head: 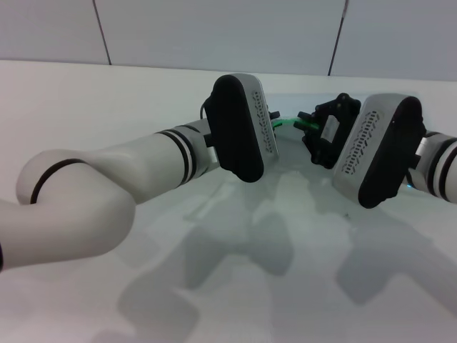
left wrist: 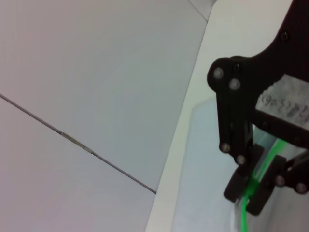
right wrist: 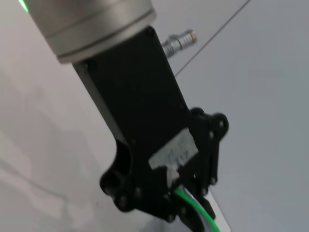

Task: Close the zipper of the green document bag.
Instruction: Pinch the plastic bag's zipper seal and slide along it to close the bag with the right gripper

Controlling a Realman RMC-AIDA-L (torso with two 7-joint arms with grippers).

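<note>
The green document bag (head: 303,168) lies flat on the white table as a faint translucent sheet under both wrists. Its zipper (head: 287,122) shows as a thin bright green strip between the two arms. My right gripper (head: 307,121) meets that strip's right end. In the left wrist view the right gripper (left wrist: 252,191) is shut on the zipper (left wrist: 248,205), beside the clear bag (left wrist: 203,169). My left gripper is hidden behind its own wrist in the head view. The right wrist view shows the left gripper (right wrist: 186,205) shut on the zipper (right wrist: 205,217). No slider tab can be made out.
The white table (head: 86,107) runs back to a grey panelled wall (head: 214,28). My left forearm (head: 143,168) crosses the left half of the table. The right wrist housing (head: 378,153) stands at the right.
</note>
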